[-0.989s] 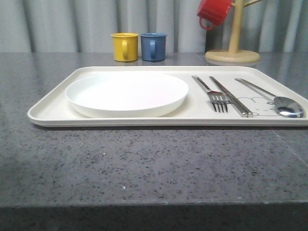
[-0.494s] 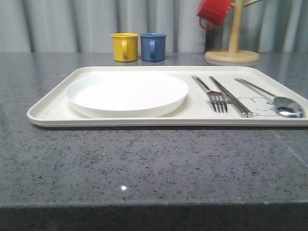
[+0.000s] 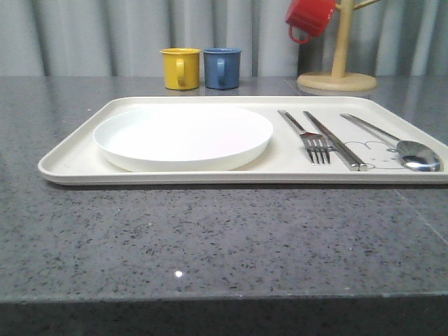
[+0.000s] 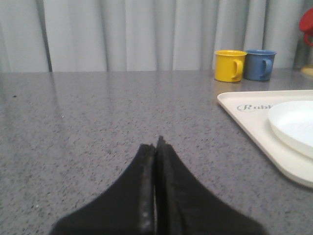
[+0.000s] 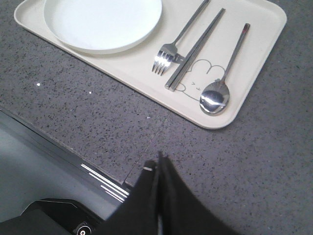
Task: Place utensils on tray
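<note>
The cream tray (image 3: pixel 70 164) (image 5: pixel 254 73) (image 4: pixel 244 122) lies across the middle of the table. On it rest the white plate (image 3: pixel 183 135) (image 5: pixel 102 22) (image 4: pixel 293 122), the fork (image 3: pixel 308 135) (image 5: pixel 176 44), the straight knife-like bar (image 3: pixel 334 140) (image 5: pixel 195 49) and the spoon (image 3: pixel 402 145) (image 5: pixel 222 78), side by side. My left gripper (image 4: pixel 156 142) is shut and holds nothing, low over bare table to the left of the tray. My right gripper (image 5: pixel 159 159) is shut and holds nothing, above the table's front edge, on the near side of the spoon.
A yellow mug (image 3: pixel 180 68) (image 4: pixel 230 65) and a blue mug (image 3: pixel 222 67) (image 4: pixel 259 64) stand behind the tray. A red mug (image 3: pixel 310 17) hangs on a wooden mug tree (image 3: pixel 339 70) at the back right. The grey stone table (image 3: pixel 210 238) stretches in front.
</note>
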Controlling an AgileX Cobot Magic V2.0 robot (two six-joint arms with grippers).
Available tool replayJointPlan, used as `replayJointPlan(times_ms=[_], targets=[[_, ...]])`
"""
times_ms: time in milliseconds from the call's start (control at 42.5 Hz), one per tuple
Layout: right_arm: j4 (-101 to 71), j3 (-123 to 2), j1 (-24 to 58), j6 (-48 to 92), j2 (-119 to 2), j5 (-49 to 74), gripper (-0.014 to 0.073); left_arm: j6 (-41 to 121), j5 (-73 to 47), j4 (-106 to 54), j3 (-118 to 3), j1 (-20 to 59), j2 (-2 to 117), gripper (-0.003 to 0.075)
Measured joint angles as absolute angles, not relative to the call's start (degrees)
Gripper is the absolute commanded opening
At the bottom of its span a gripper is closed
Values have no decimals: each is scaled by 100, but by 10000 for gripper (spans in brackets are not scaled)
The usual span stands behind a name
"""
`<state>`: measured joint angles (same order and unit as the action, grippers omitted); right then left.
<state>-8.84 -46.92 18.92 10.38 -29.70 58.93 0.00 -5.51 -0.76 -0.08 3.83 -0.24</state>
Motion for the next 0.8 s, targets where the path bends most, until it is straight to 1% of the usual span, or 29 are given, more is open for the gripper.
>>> replayJointPlan(times_ms=[330, 800], targets=[[-884, -4692, 1892, 1038, -2970, 5945, -113, 0, -98, -76, 2, 192, -24, -20], [-884, -4692, 1892, 1038, -2970, 5953, -113, 0, -86, -76, 2, 192, -24, -20]])
